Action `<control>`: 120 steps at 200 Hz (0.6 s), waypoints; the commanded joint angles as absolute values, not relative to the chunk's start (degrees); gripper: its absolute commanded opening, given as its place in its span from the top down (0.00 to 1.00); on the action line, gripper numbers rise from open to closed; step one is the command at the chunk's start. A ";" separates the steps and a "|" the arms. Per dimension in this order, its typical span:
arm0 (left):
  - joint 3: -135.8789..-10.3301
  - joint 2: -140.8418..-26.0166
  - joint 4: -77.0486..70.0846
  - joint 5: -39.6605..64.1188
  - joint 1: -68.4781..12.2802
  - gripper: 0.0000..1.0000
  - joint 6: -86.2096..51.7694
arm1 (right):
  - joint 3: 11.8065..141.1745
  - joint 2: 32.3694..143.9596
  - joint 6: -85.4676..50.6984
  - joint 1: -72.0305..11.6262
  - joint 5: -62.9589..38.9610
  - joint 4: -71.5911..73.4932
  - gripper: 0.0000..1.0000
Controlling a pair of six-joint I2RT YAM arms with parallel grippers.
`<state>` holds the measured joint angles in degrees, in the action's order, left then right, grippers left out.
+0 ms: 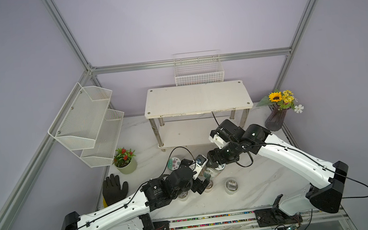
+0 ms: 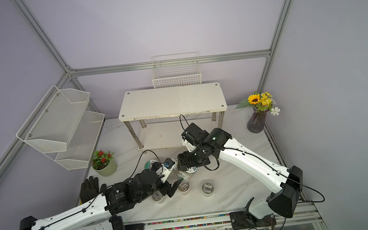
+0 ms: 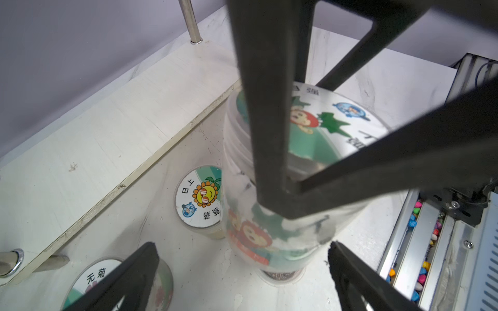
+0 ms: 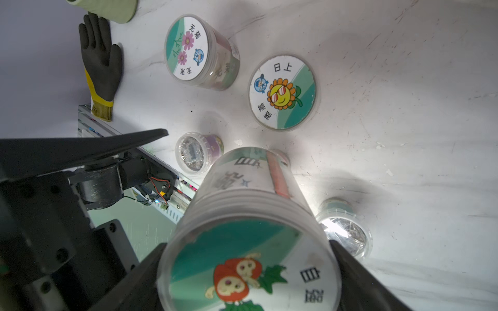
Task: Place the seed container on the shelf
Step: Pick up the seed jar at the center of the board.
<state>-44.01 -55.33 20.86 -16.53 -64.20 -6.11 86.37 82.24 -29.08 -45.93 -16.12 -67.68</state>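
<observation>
Right gripper [image 4: 246,258] is clamped on the seed container [image 4: 242,204], one finger pressed on each side of the lid rim, with the cartoon-fruit lid facing the wrist camera and the clear body tilted away from the jaws. I cannot tell whether its base touches the table [image 4: 404,80]. Left gripper [image 3: 242,246] stands wide open and grips nothing. The container's lower end sits just ahead of the gap between its fingertips [image 3: 147,251], touching neither as far as I see. In both top views the two grippers meet tip to tip at the container [image 1: 214,171] [image 2: 185,174]. Just beyond the held container's far end is a small clear-topped jar [image 4: 191,152], with a second one [image 4: 345,229] beside the right-hand finger. Farther ahead of the right jaws stand a sunflower-lid jar [image 4: 283,91] and a pink-flower-lid jar [image 4: 188,48], with a black glove [image 4: 101,59] past those. The shelf [image 1: 197,99] [image 2: 172,101] stands behind the right wrist, well apart from the container, and both of its boards are bare. Outward from there are a wire basket [image 1: 198,72] behind the shelf, a mesh rack [image 1: 88,123], a potted plant [image 1: 125,161] and a vase of flowers [image 1: 276,117].
</observation>
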 commanded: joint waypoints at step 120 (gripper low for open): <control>-41.96 -48.23 16.08 -7.95 -64.95 0.00 1.27 | 85.61 78.23 -27.45 -48.70 -26.77 -63.94 0.38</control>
<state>-41.39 -48.86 19.27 -9.26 -64.66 -0.43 86.15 80.44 -28.45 -47.79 -22.87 -66.83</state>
